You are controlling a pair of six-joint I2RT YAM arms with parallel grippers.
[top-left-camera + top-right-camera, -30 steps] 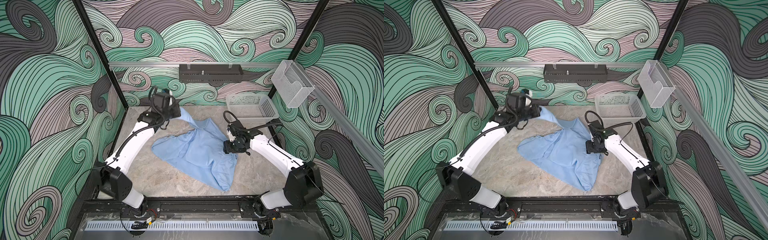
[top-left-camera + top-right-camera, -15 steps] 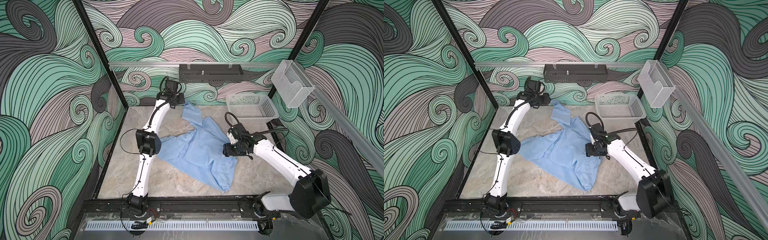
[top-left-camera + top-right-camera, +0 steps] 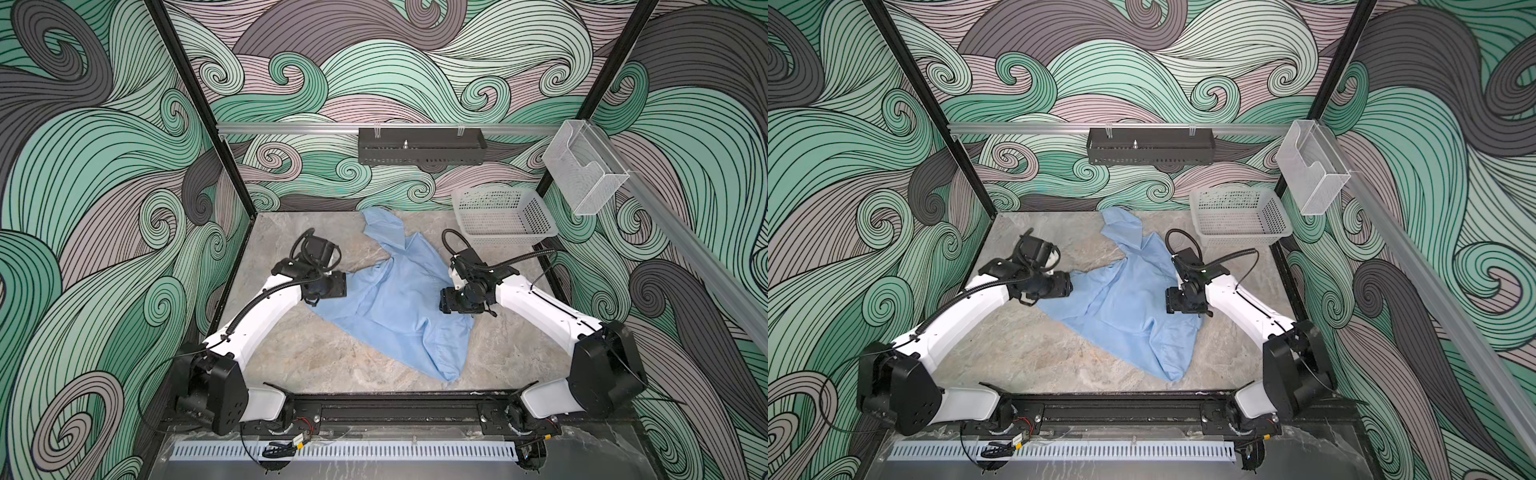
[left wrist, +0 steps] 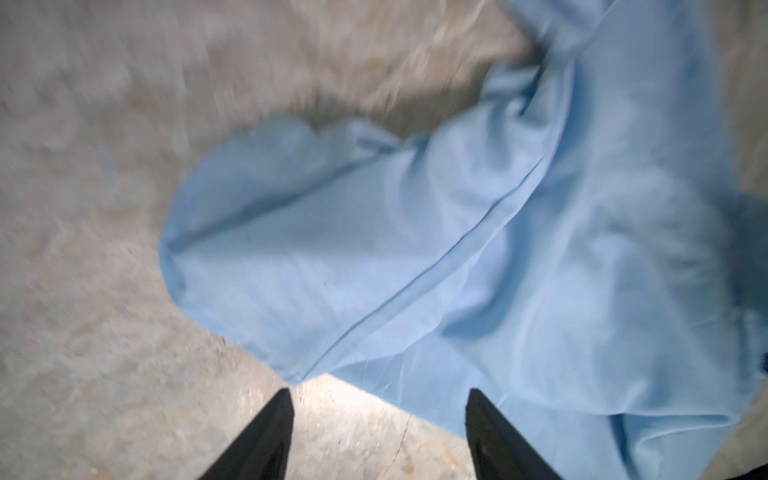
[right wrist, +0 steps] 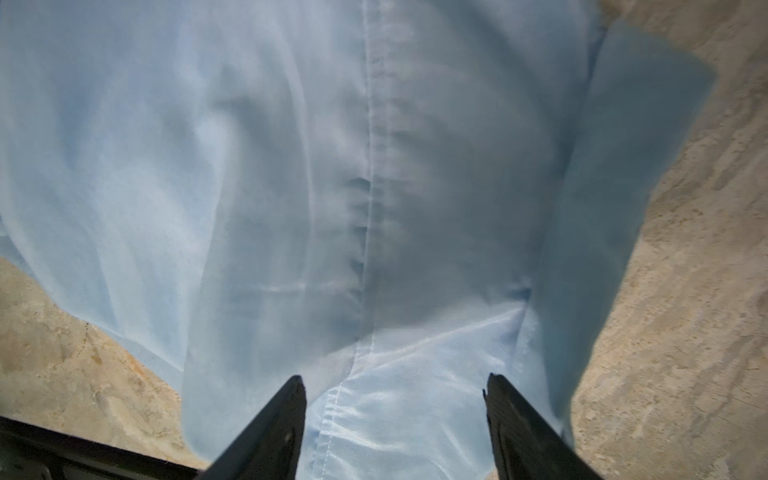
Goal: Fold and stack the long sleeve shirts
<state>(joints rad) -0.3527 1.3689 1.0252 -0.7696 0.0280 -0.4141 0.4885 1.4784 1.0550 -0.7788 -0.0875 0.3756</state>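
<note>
Grey, marbled stone-look table (image 3: 332,361) fills the floor of a booth whose walls carry green, mauve and grey wave swirls.

The left hand (image 4: 379,403) is released. Its two dark fingers (image 4: 266,436) stand apart with bare table and a little cloth between them, and a hemmed corner of the light blue, thin woven long sleeve shirt (image 3: 399,299) lies just past one fingertip. That wrist view is blurred, so contact with the cloth cannot be judged. In both top views this hand hangs at the shirt's left edge, over the left half of the table.

The right hand (image 5: 395,378) is also released, with its fingers spread above the fabric. A stitched seam runs away from the gap between them. Whether the tips press on the cloth cannot be told. In both top views this hand hangs over the shirt's right side.

The shirt lies crumpled and unfolded across the middle of the table. One strip reaches up to the back edge, and a tapering part points toward the front edge, right of centre.

A pale perforated plastic basket (image 3: 507,239) stands in the back right corner, apart from the shirt. Above the back edge a black slotted metal tray (image 3: 419,147) hangs on a silver rail. A clear plastic holder (image 3: 582,174) is fixed to the rail on the right.
</note>
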